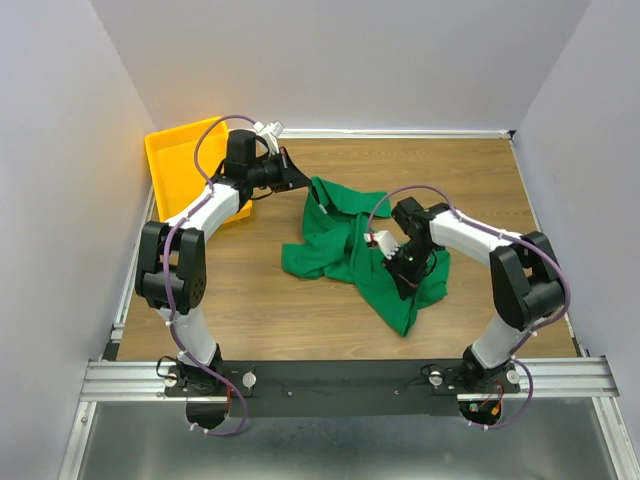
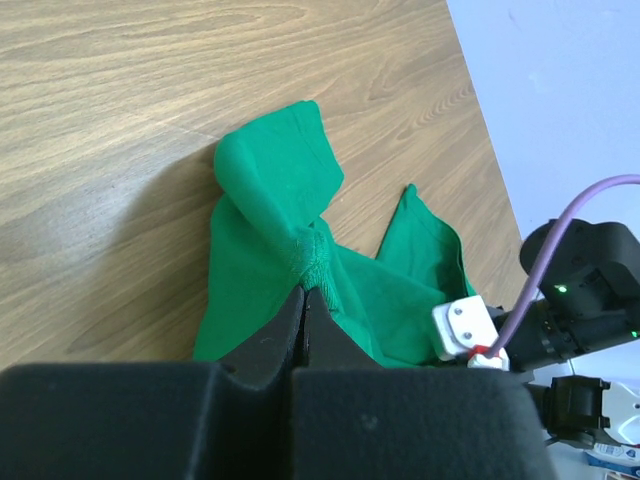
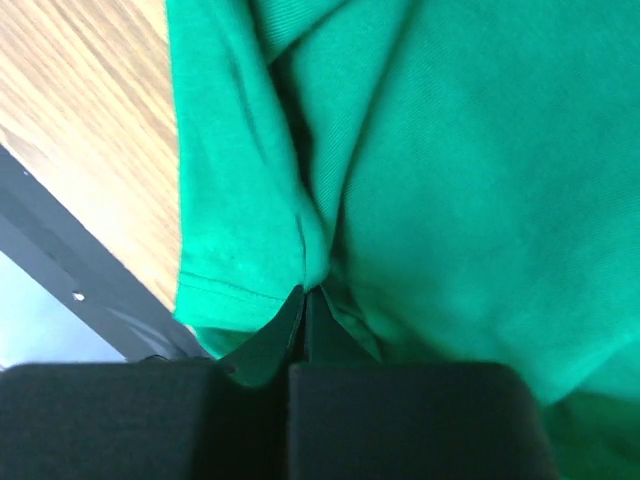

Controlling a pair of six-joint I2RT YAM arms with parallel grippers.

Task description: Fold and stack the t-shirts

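Pinching the crumpled shirt (image 1: pixel 335 250) on the table (image 1: pixel 250 295), both grippers are clamped on cloth: the left gripper (image 2: pixel 308 291) grips a bunched fold, the right gripper (image 3: pixel 305 293) a hemmed edge.

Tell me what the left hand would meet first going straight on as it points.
The green t-shirt: the left hand is shut on a bunch of it, with more cloth directly ahead. Beyond that, probably the wooden table; depth is unclear.
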